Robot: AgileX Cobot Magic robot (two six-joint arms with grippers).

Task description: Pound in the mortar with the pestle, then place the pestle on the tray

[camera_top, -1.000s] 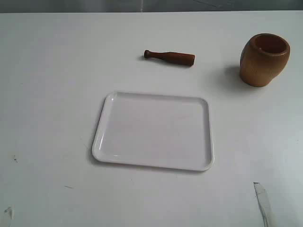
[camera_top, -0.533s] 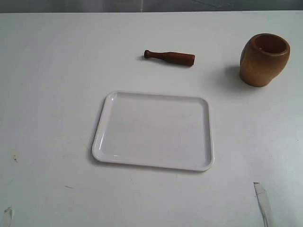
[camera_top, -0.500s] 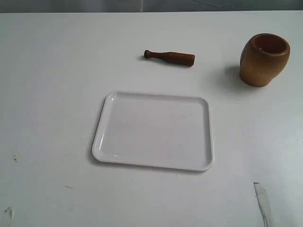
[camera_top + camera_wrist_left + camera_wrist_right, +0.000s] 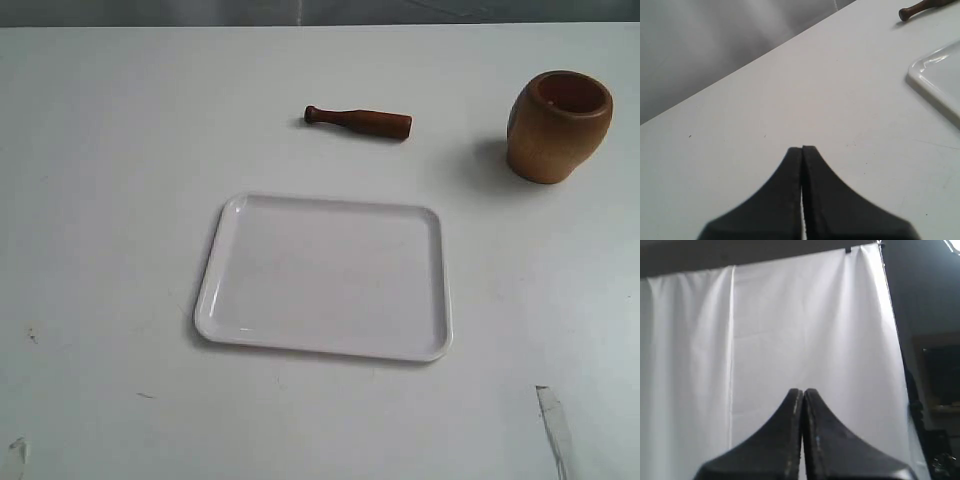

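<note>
The light-brown wooden mortar (image 4: 558, 125) stands upright at the far right of the white table. The dark reddish pestle (image 4: 359, 121) lies flat on the table behind the tray, knob end to the left. The glossy white tray (image 4: 325, 277) sits in the middle, bare. No arm shows in the exterior view. My left gripper (image 4: 802, 148) is shut with nothing in it, above bare table; the tray's corner (image 4: 937, 82) and the pestle's knob (image 4: 917, 8) show at the edge of its view. My right gripper (image 4: 803, 391) is shut, empty, facing a white curtain.
A white strip (image 4: 555, 430) lies on the table at the front right, and a small scrap (image 4: 17, 452) at the front left. A few small dark marks (image 4: 32, 336) dot the left side. The grey back edge (image 4: 300, 12) runs behind the table.
</note>
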